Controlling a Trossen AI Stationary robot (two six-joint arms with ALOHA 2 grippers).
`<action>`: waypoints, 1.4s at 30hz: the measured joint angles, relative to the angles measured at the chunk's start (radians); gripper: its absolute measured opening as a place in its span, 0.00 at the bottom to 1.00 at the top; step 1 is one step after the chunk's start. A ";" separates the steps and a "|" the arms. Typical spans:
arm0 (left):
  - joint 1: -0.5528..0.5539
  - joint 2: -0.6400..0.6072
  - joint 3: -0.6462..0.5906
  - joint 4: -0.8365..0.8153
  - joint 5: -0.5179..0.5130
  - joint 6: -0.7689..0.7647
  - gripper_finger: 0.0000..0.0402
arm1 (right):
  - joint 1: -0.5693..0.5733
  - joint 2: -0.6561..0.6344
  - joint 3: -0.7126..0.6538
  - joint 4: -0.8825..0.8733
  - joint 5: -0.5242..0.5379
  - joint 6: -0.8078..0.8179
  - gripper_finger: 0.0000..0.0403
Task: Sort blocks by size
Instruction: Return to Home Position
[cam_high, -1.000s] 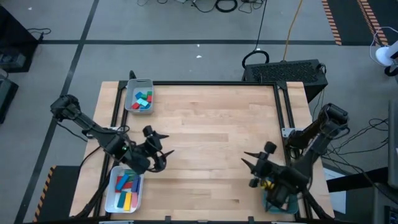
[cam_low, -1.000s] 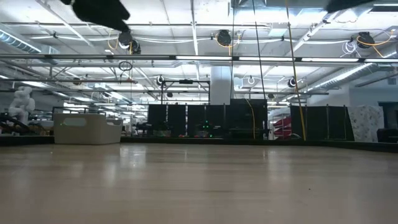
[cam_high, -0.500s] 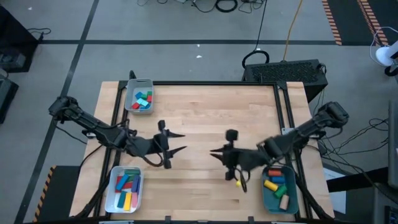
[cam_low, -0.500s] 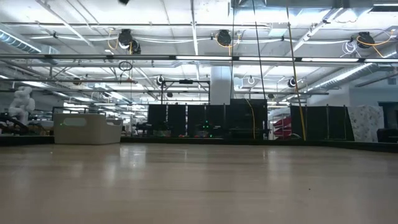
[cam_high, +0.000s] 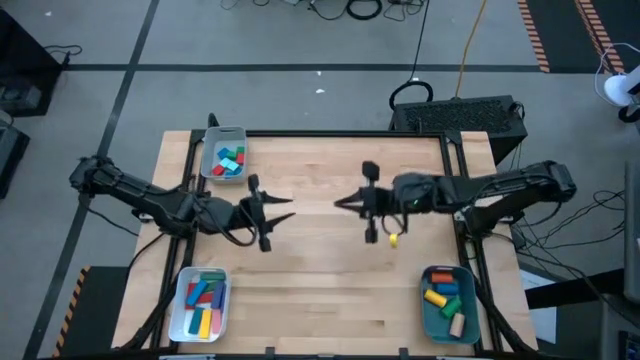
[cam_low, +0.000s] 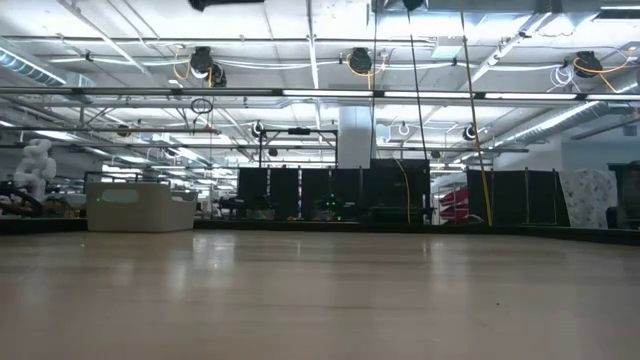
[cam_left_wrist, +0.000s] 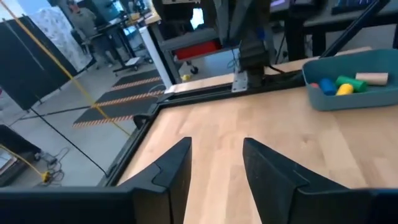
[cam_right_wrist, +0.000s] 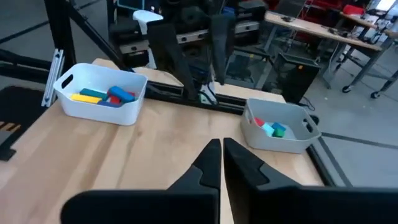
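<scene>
From up top the blocks (cam_high: 205, 296) sit in three trays (cam_high: 222, 138) at the counter's (cam_high: 330, 290) edges, left gripper (cam_high: 286, 208) and right gripper (cam_high: 338, 203) facing off mid-counter; wrist cams show left fingers (cam_left_wrist: 174, 168) spread open, right fingers (cam_right_wrist: 208, 165) closed on nothing.

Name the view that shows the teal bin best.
The high view: it looks straight down on the whole teal bin and the blocks inside. The left wrist view sees it from the side, closer, cut by the picture's edge. The low and right wrist views do not show it.
</scene>
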 joint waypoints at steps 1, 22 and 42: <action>0.012 -0.021 -0.021 0.009 0.010 0.006 0.36 | -0.015 -0.017 -0.008 -0.007 -0.018 -0.013 0.00; 0.177 -0.498 -0.459 0.169 0.146 -0.049 0.36 | -0.206 -0.551 -0.598 0.251 -0.142 0.088 0.00; 0.176 -0.858 -0.572 -0.104 0.088 -0.099 0.36 | -0.204 -0.908 -0.684 -0.024 -0.083 0.123 0.00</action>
